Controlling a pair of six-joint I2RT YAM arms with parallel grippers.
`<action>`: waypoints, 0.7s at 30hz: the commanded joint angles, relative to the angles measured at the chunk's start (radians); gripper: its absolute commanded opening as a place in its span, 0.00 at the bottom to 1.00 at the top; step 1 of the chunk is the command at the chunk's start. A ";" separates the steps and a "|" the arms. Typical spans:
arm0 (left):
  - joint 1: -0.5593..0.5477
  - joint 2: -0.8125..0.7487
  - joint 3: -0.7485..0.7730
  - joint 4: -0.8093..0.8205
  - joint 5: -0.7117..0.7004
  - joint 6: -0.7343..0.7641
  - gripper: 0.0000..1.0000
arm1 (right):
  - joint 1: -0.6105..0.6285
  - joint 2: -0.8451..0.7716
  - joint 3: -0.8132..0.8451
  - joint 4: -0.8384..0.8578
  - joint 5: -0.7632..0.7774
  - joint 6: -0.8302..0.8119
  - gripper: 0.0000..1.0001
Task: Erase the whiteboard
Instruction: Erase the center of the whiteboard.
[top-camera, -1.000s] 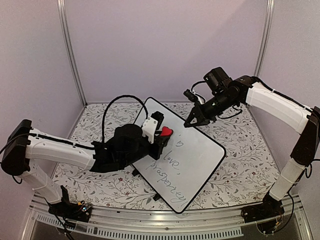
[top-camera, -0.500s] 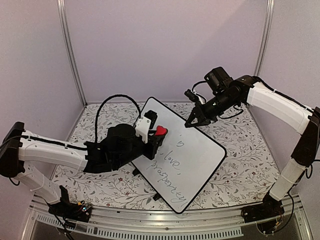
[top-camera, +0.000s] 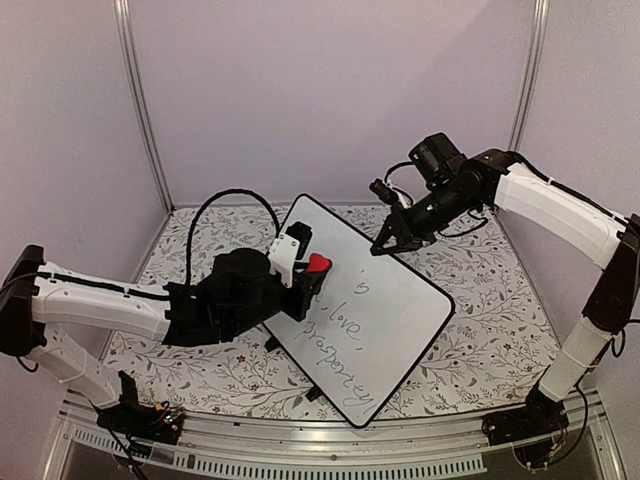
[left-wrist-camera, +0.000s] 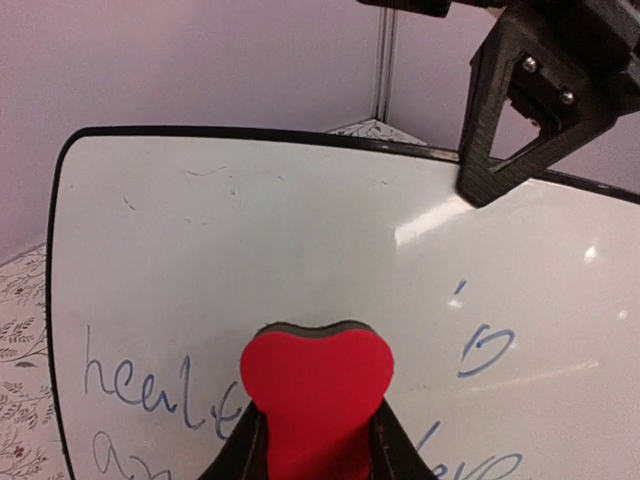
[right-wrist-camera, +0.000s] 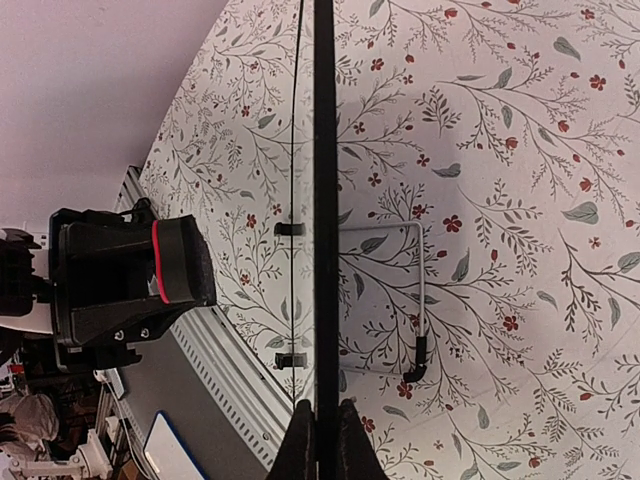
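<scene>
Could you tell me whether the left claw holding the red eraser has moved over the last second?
Yes. The left claw, shut on the red eraser, has slid slightly left across the whiteboard, nearer its left rim.

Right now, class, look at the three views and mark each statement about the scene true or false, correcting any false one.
1. The left end effector grips a red eraser. True.
2. The whiteboard is wiped clean. False: blue handwriting remains on it.
3. The right end effector pinches the whiteboard's rim. True.
4. The table is plain grey. False: its surface carries a floral pattern.
</scene>
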 joint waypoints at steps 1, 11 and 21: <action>-0.032 -0.042 0.008 -0.021 -0.029 0.002 0.00 | -0.003 -0.041 0.019 0.038 -0.031 -0.006 0.00; -0.055 -0.015 0.098 -0.153 0.004 -0.002 0.00 | -0.004 -0.036 0.034 0.028 -0.026 -0.015 0.00; -0.094 0.096 0.185 -0.170 -0.002 -0.014 0.00 | -0.004 -0.073 0.010 0.029 -0.022 -0.015 0.00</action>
